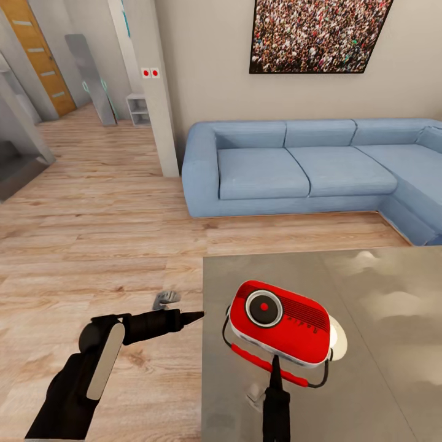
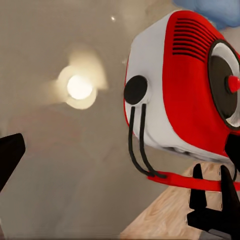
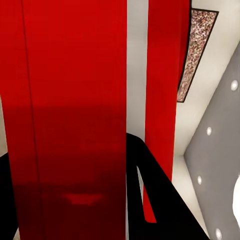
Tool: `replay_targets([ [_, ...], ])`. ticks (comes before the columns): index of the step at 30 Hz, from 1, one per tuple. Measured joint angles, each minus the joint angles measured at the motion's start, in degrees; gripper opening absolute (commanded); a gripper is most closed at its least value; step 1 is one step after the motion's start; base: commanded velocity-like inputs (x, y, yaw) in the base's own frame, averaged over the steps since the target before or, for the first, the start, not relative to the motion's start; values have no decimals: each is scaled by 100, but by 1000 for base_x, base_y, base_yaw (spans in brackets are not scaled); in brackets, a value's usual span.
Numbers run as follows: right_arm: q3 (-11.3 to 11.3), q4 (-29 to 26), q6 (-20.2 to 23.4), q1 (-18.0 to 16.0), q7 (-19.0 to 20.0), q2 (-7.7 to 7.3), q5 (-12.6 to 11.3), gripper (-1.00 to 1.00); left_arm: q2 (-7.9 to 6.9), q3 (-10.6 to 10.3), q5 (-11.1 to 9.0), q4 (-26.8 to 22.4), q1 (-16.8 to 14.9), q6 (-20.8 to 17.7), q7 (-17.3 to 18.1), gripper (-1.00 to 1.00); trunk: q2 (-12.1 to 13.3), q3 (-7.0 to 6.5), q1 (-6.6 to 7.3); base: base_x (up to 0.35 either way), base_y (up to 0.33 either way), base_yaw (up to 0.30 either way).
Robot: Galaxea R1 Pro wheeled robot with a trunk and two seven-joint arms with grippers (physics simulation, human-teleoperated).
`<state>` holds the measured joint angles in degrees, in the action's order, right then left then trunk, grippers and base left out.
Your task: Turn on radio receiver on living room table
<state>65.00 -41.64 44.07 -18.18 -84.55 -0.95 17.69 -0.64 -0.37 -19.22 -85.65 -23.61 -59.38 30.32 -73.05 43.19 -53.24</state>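
Radio [image 1: 279, 328] held tilted above table [image 1: 380, 380] near its front-left corner, dial facing head camera. Right gripper [image 1: 275, 362] at handle, holding it. Left gripper [image 1: 195, 317] open, off table edge.

Red radio receiver [image 1: 280, 320] with white trim, glossy grey table [image 1: 380, 344], blue sofa [image 1: 307, 166], black gripper [image 1: 184, 318].

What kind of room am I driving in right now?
Most likely a living room: a blue sectional sofa stands against a beige wall under a framed crowd picture, on a light wood plank floor. The red radio receiver is held above the grey table.
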Motion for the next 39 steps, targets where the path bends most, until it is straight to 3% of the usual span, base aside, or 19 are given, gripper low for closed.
replay_targets([
  [8,17,-76,61,0,-34,-170,-49,-100,-197,1,4,255,6,106,70,100,0,0,0,0,0,0],
  [13,26,-85,72,0,-15,-236,-40,-100,-199,-6,1,415,6,116,70,100,0,0,0,0,0,0],
  [19,39,-161,50,-1,108,-424,-37,-100,-188,-44,26,606,6,117,70,100,0,0,0,0,0,0],
  [25,58,-221,127,-3,136,-432,8,-100,-158,-72,30,439,5,69,74,100,0,0,0,0,0,0],
  [30,65,-228,257,0,143,-420,6,-100,-25,-92,29,-137,5,1,79,100,0,0,0,0,0,0],
  [33,76,-227,347,0,143,-410,5,-100,172,-98,28,-214,3,-10,79,100,0,0,0,0,0,0],
  [39,224,-230,398,0,144,-404,0,-100,407,-103,31,-238,-8,-19,73,100,0,0,0,0,0,0],
])
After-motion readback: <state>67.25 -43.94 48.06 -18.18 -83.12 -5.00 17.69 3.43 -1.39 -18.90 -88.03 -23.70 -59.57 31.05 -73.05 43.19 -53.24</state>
